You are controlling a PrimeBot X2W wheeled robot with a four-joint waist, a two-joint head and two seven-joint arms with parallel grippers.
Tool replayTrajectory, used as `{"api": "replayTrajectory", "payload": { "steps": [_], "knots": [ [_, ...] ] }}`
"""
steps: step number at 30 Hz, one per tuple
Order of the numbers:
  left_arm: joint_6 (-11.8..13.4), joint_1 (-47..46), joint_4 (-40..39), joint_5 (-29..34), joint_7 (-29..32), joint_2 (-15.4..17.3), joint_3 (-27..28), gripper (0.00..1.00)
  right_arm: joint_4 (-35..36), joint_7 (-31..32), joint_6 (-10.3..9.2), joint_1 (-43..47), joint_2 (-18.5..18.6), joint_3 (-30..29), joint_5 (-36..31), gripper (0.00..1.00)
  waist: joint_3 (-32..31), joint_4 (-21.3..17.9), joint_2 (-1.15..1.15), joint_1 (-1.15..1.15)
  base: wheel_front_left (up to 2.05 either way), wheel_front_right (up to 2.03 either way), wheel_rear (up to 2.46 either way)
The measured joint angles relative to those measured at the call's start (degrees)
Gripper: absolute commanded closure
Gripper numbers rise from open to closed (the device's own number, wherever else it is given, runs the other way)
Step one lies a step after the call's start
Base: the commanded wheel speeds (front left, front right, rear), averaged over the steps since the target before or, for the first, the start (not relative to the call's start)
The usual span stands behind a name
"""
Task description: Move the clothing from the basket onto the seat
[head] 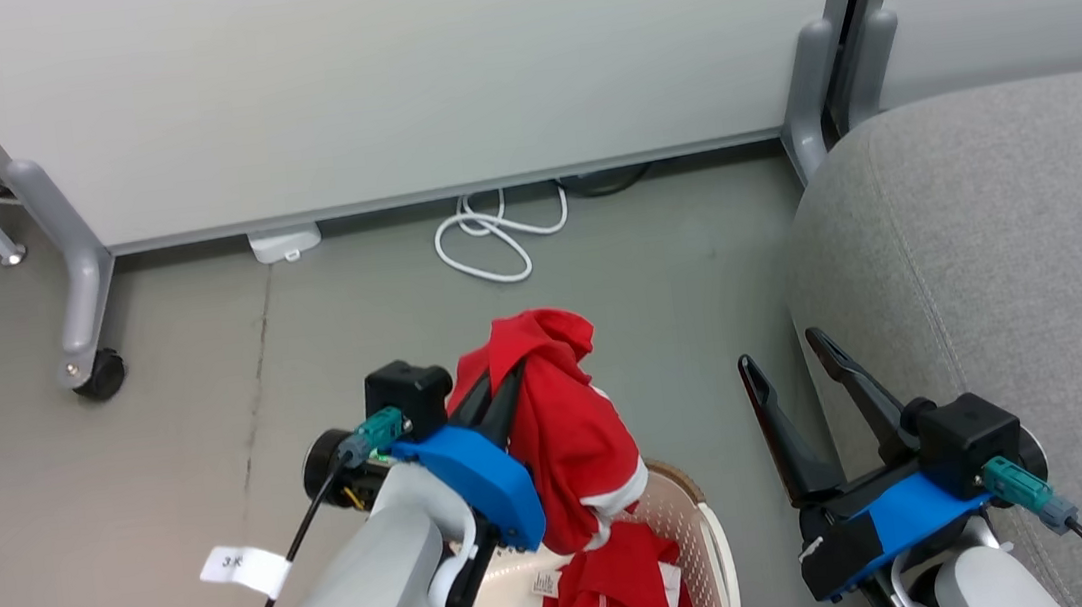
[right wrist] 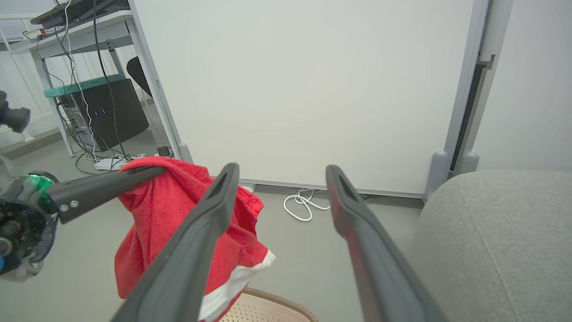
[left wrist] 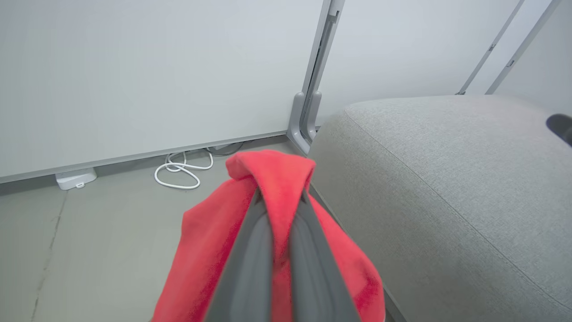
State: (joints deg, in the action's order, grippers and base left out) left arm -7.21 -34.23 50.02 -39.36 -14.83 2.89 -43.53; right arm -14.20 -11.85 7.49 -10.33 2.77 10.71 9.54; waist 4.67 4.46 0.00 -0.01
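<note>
My left gripper point(head: 501, 383) is shut on one red garment point(head: 570, 431), which hangs from its fingertips above the basket point(head: 699, 518). In the left wrist view the red cloth point(left wrist: 277, 179) drapes over both closed fingers. The second red garment point(head: 617, 597), with white stripes and a tag, lies inside the cream basket at the bottom of the head view. My right gripper point(head: 788, 353) stands open and holds nothing, between the basket and the grey sofa point(head: 1027, 242). From the right wrist, the hanging garment point(right wrist: 178, 214) and the basket rim point(right wrist: 286, 302) sit left of the sofa point(right wrist: 505, 232).
A white partition panel point(head: 376, 69) on castered legs point(head: 95, 365) stands behind, with a coiled white cable point(head: 494, 238) on the grey floor beneath it. A desk with computer gear point(right wrist: 98, 107) stands to the far left. A paper tag point(head: 242, 568) hangs on my left arm's cable.
</note>
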Motion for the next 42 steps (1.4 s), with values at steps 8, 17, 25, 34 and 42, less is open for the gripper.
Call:
{"api": "replayTrajectory", "payload": {
  "steps": [8, 17, 25, 34, 42],
  "knots": [
    [0.0, -5.35, -0.75, -1.03, 0.16, 0.0, -1.12, 1.0, -0.54, 0.41, 0.0, 1.53, 0.0, 0.78, 0.92, 0.0, -3.17, -0.01, 0.0, 0.0, 0.0, 0.0, 0.0],
    [0.0, -10.47, -3.7, -4.05, 1.66, 0.0, -4.13, 1.0, -1.27, 1.15, -0.01, 2.52, 0.01, 1.85, 1.68, 0.0, -4.44, 0.31, 0.0, 0.01, 0.0, 0.0, 0.0],
    [0.03, -10.88, -7.27, -6.77, 1.88, 0.0, -8.54, 1.0, -1.51, 1.64, -0.01, 2.54, 0.01, 2.67, 2.02, 0.0, -4.83, 0.61, 0.0, 0.01, 0.0, 0.0, 0.0],
    [1.21, -11.71, -8.76, -8.88, 1.62, 0.0, -11.77, 1.0, -1.69, 2.79, 0.0, 1.9, 0.0, 4.57, 2.22, 0.0, -4.48, 0.6, 0.0, 0.01, 0.0, 0.0, 0.0],
    [1.62, -12.41, -9.42, -11.03, 1.13, -0.01, -14.4, 1.0, -7.75, 8.28, -0.01, -5.16, 0.0, 7.22, 4.39, 0.0, -3.93, 0.58, 0.0, 0.01, 0.0, 0.0, 0.0]
  ]
}}
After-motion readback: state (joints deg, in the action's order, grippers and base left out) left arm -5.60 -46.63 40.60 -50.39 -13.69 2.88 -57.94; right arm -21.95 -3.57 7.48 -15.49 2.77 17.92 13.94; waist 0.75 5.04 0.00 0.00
